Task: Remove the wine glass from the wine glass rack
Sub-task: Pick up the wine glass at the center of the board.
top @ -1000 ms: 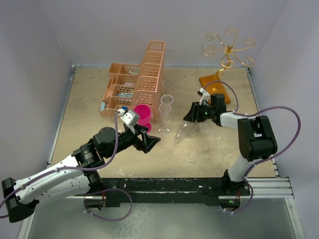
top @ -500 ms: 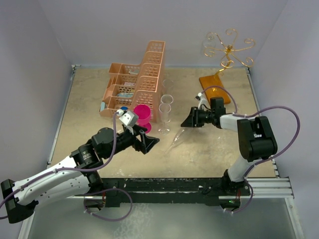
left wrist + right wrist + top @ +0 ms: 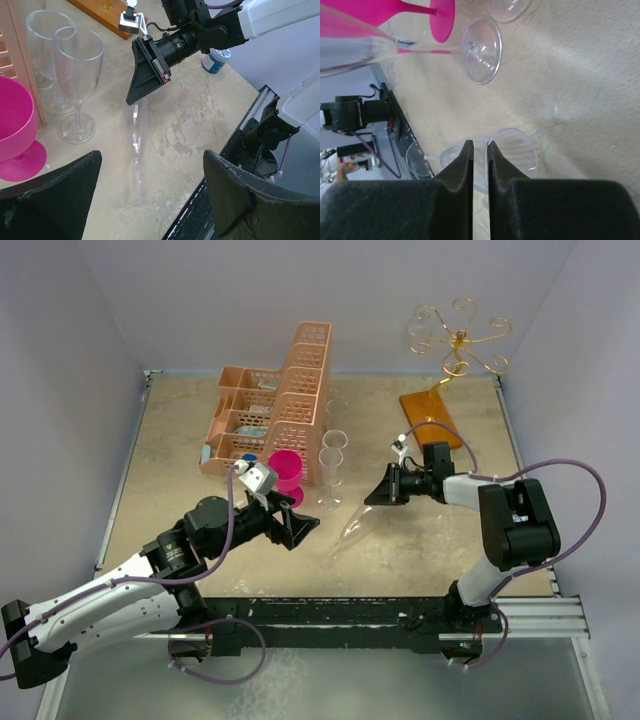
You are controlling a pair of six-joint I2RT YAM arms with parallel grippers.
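Observation:
The wine glass rack [image 3: 458,338] is gold wire with curled arms on an orange base [image 3: 432,415], at the back right, with a clear glass hanging on its left side. A clear wine glass [image 3: 350,525] lies steeply tilted at mid-table, its foot on the table towards the near edge. My right gripper [image 3: 378,492] is shut on the glass's rim; in the right wrist view the rim [image 3: 520,150] sits between the nearly closed fingers [image 3: 465,165]. My left gripper [image 3: 300,525] is open and empty, just left of the glass, which shows between its fingers in the left wrist view [image 3: 135,130].
A peach lattice basket [image 3: 275,410] stands at the back left. A pink goblet [image 3: 285,472] and two upright clear glasses [image 3: 332,465] stand beside it, close to the left of the tilted glass. A small blue-and-white bottle [image 3: 215,60] sits behind the right arm.
My right gripper has moved left and down with the glass, tilting it further; the glass's foot has slid towards the near left. The left arm has barely moved.

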